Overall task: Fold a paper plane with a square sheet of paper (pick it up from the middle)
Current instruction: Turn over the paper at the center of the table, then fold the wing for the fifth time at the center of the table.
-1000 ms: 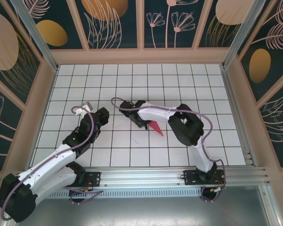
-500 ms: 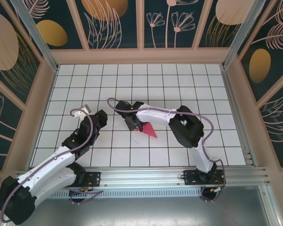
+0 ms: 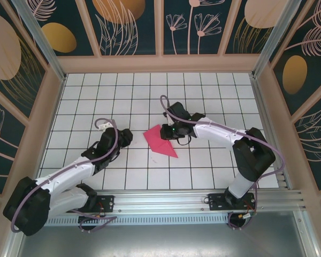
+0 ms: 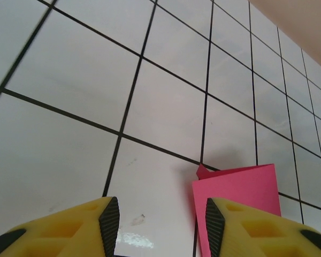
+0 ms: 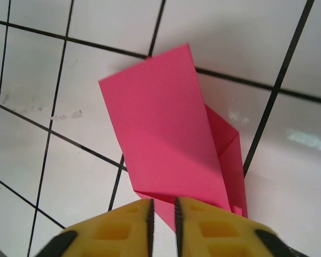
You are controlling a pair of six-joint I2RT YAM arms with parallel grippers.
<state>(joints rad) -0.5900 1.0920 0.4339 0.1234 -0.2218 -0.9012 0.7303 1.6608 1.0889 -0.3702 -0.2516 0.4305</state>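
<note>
Right gripper (image 5: 163,214): clenched to a slit; grasp, we cannot tell. We log the folded sheet (image 5: 171,134) just ahead, long axis running away.

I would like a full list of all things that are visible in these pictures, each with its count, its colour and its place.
folded paper: one, magenta-pink, on the tiles near the table's middle, between the two grippers.
table: one, white tiles with black grid lines, under everything.
walls: three sides, dark teal with tan leaf and flower patterns, around the table.
metal rail: one, silver, along the near edge, carrying both arm bases.
left gripper: one, yellow jaws apart, holding nothing, just left of the paper.
right gripper: one, yellow jaws almost together at the paper's edge; whether they pinch it is not clear.
</note>
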